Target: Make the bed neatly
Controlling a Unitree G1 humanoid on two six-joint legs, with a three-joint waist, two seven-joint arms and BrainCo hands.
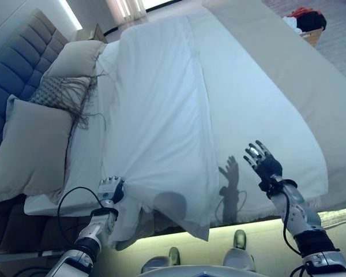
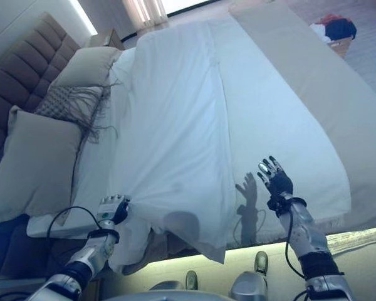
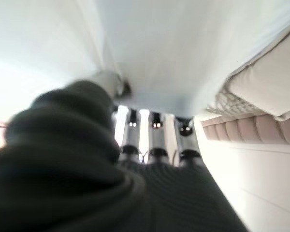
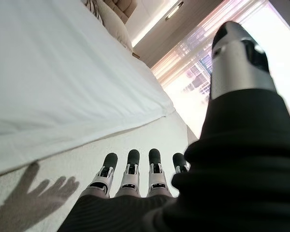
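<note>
A white duvet (image 1: 161, 115) lies folded over the head half of the bed, on top of the white sheet (image 1: 254, 109). Its near edge hangs over the bedside. My left hand (image 1: 111, 189) is at the duvet's near corner, by the pillows, with fingers and thumb curled on the cloth; the left wrist view shows the thumb (image 3: 108, 83) against the white cloth. My right hand (image 1: 264, 163) is open with fingers spread, held well above the sheet near the bedside, holding nothing; its straight fingers (image 4: 130, 169) show in the right wrist view.
Two beige pillows (image 1: 32, 150) (image 1: 75, 57) and a fringed patterned cushion (image 1: 60, 92) lie against the padded headboard (image 1: 17, 63). A beige runner (image 1: 288, 63) covers the foot of the bed. A basket of clothes (image 1: 307, 24) stands on the floor beyond it.
</note>
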